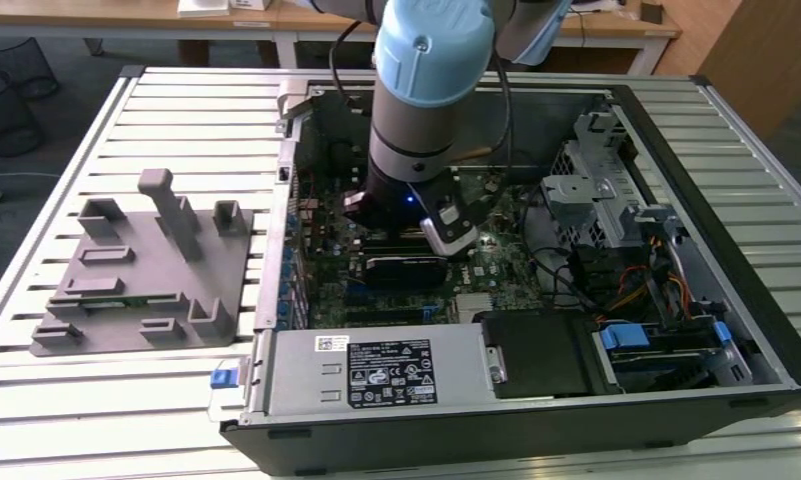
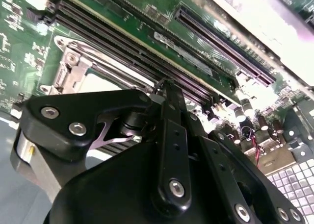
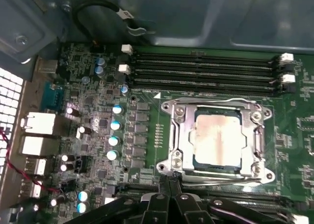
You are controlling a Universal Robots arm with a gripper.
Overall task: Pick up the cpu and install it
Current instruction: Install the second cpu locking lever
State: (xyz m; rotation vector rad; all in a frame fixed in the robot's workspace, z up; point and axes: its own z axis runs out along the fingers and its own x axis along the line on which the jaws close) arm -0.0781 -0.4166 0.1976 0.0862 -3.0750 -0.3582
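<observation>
Black gripper linkage is seen nearest in the first wrist view, its fingertips drawn together and holding nothing. At its 1 to 2 o'clock the cpu lies flat inside the socket frame; seating should be checked square before release of pressure.

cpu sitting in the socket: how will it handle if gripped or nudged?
The cpu looks like a flat rigid plate, so probably stiff, unlikely to roll or tip. Its shiny metal top suggests slippery faces. It lies inside the socket frame, so a sideways nudge likely won't shift it much.
</observation>
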